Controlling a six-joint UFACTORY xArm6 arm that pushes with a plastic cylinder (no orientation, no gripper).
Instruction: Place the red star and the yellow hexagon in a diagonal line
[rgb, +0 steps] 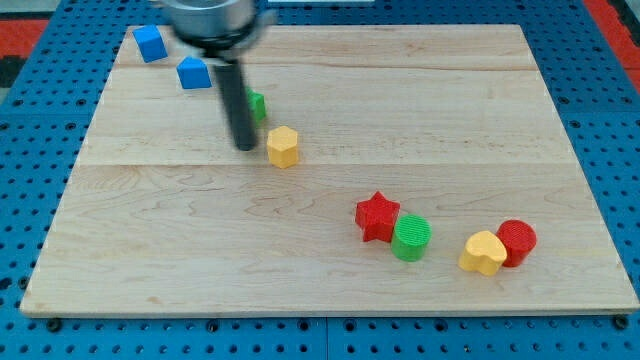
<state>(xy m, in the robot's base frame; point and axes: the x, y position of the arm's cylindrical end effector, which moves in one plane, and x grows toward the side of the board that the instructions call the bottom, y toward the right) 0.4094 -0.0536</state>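
Observation:
The yellow hexagon (283, 146) lies left of the board's middle, in the upper half. My tip (244, 148) stands just to its left, a small gap apart. The red star (377, 216) lies lower and to the right, touching a green cylinder (411, 238) at its lower right. The rod rises from the tip toward the view's top and partly hides a green block (257, 105) behind it.
Two blue blocks (149, 43) (193, 72) lie at the top left. A yellow heart-like block (483, 252) and a red cylinder (517, 242) touch at the lower right. The wooden board (320, 280) sits on a blue pegboard.

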